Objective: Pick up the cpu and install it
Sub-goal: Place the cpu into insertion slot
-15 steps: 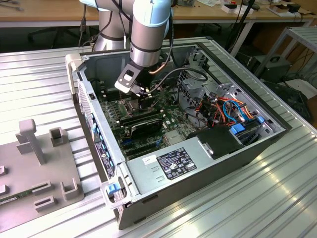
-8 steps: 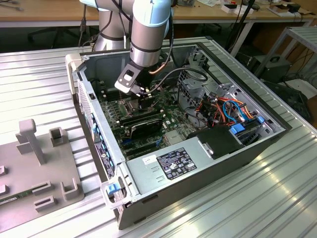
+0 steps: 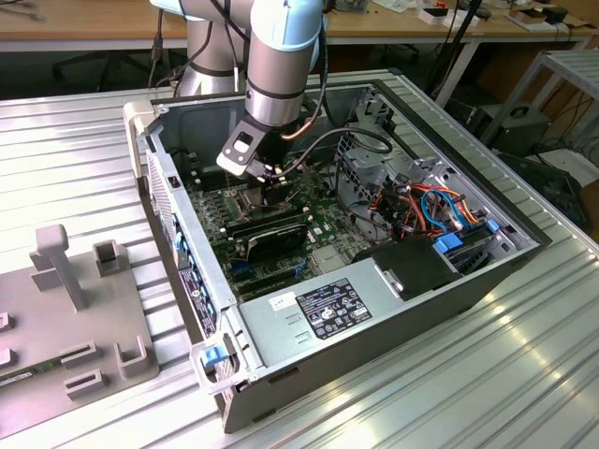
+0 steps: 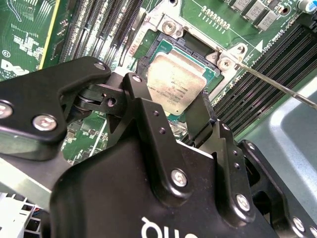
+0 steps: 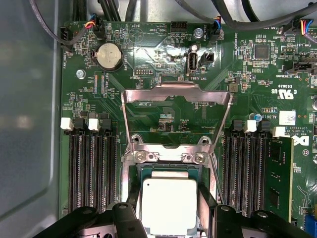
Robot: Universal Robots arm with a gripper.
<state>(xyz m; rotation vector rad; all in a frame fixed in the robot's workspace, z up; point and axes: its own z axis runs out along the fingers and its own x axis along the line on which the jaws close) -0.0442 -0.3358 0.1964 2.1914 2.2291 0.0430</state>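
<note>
Installation looks close to its end, though not finished. In the exterior view the arm (image 3: pixel 281 65) reaches down into the open computer case (image 3: pixel 374 369), with the gripper (image 3: pixel 278 195) low over the motherboard. The case lies on its side on a ribbed metal table (image 3: pixel 449 402). A grey slotted fixture (image 3: pixel 65 309) rests at the exterior view's left, and wooden desks (image 3: pixel 94 23) with cables stand behind.

In the second wrist view the cpu (image 4: pixel 176 84) sits level over the socket (image 4: pixel 166 47), silver top up. The gripper (image 4: pixel 169 95) is clamped on it, its fingers (image 4: pixel 143 101) pressed against two opposite edges. Whether the chip is fully seated cannot be told. A thin retaining lever (image 4: pixel 277 88) stands free beside the memory slots (image 4: pixel 267 59).

In the first wrist view the cpu (image 5: pixel 168 206) lies inside the socket's outline. The hinged metal frame (image 5: pixel 176 90) is folded back and open, so releasing the chip and closing the frame appear to remain.
</note>
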